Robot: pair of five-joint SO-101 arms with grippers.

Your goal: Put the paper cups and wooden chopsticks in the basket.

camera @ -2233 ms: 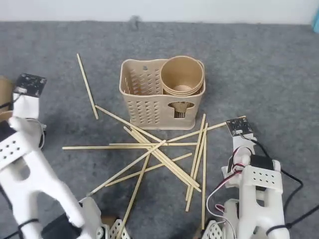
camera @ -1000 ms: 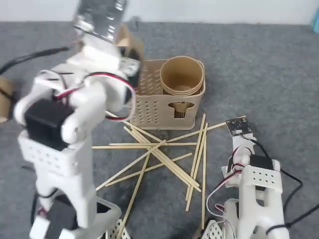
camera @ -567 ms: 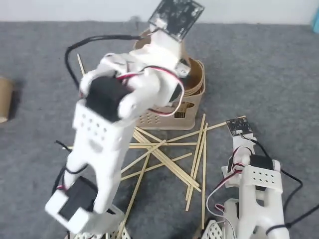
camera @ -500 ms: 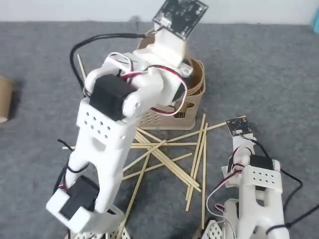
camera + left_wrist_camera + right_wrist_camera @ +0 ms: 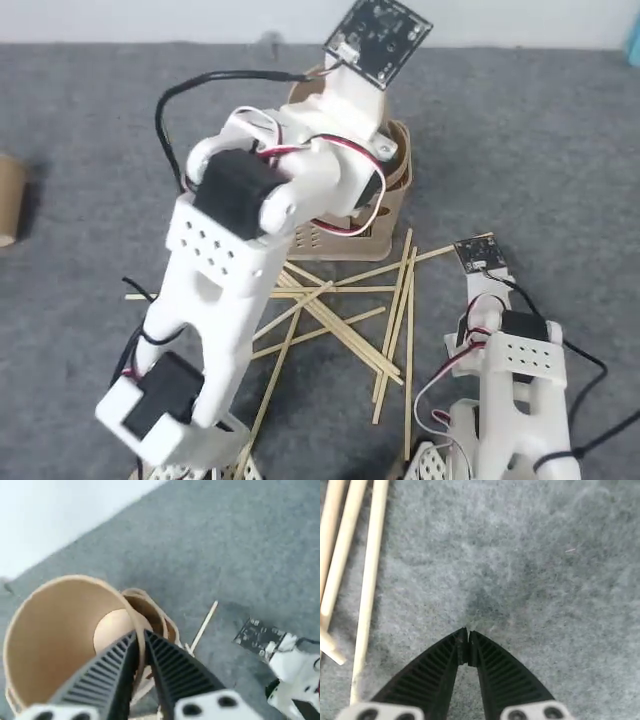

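**Cup over basket**

Grey felted bench (image 5: 520, 150) carries the beige slotted basket (image 5: 388, 222), half hidden by my left arm. Left tool (image 5: 140, 635) pinches a smooth paper cup (image 5: 55, 630) by its rim above it. Thin wooden chopsticks (image 5: 340, 320) lie crossed nearby; right tool (image 5: 468, 632) clenched, empty.

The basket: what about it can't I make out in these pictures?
- High view: the left arm covers most of the basket, hiding its inside.
- Left wrist view: the held cup and the left claw block the view into the basket; the stacked cups behind cannot be counted.
- High view: the picture's edge cuts off a loose cup.
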